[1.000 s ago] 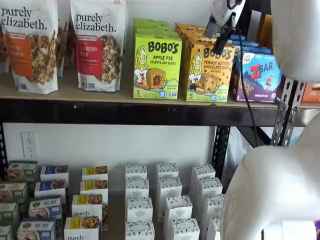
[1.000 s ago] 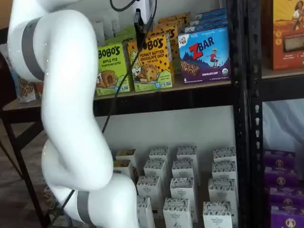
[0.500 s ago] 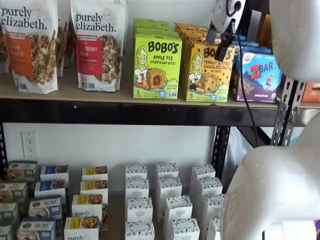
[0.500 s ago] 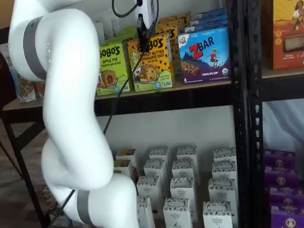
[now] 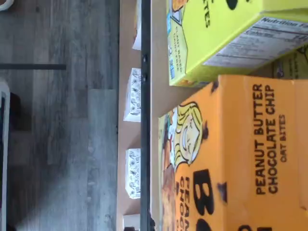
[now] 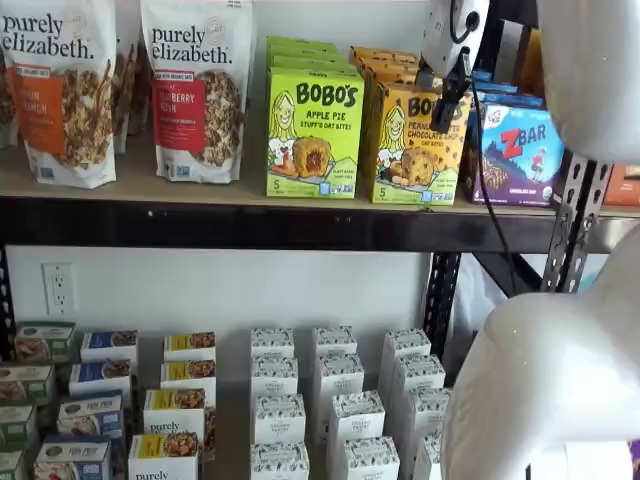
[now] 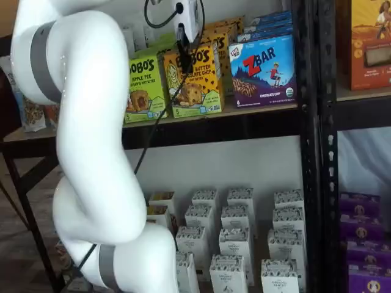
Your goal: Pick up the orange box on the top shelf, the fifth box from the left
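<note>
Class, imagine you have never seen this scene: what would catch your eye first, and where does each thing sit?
The big white arm fills the foreground in both shelf views. Its end effector hangs in front of the orange box on the top shelf, between a lime-green Bobo's box and a blue ZBar box; its fingers are open. Rows of small white cartons stand on the level below.

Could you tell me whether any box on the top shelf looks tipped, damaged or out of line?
Nothing stands out. The orange-yellow Bobo's Peanut Butter Chocolate Chip carton stands upright on the tan wooden top shelf, flush with the lime-green Bobo's Apple Pie box and blue-purple ZBar box.
</note>
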Robot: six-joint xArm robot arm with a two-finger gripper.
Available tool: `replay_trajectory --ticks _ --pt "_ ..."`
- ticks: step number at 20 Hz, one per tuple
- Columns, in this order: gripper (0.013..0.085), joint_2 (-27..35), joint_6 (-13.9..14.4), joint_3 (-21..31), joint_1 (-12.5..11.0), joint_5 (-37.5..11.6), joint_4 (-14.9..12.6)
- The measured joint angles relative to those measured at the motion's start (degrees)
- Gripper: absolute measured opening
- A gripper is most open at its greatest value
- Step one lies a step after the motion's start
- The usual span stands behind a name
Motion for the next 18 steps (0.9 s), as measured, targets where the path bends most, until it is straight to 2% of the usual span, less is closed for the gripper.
replay_trajectory --ticks 13,15,18 --pt "0.085 -1.0 0.5 2.5 0.7 -2.2 -0.5" --pt "0.077 -1.1 0.4 2.9 0.6 -2.6 -0.1" --pt "0.073 -1.2 0.4 3.0 0.5 -2.8 0.2"
